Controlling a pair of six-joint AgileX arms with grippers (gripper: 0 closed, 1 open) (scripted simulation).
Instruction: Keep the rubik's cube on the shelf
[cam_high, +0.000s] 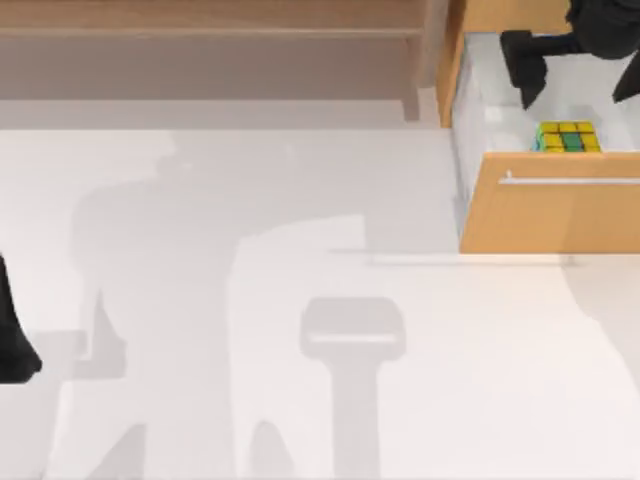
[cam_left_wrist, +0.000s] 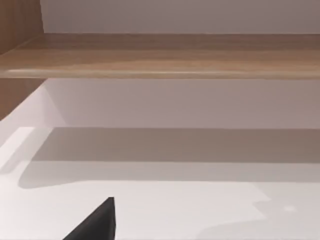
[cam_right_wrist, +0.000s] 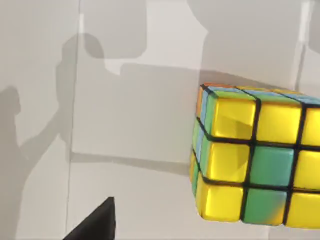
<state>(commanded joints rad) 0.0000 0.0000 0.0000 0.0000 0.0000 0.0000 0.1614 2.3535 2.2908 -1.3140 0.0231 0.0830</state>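
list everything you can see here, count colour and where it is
rubik's cube: one, mostly yellow and green with dark grid lines, lying in the open drawer at the table's right, just behind the drawer front
drawer: one, orange wood with a pale inside and a silver bar handle, pulled open at the right
shelf: one, light brown board over a grey-brown recess, along the far edge at the left and middle, with an upright post at its right end
table: one, white
right gripper: one, black, above the far end of the drawer, apart from the cube
left arm: one, black, parked at the table's left edge
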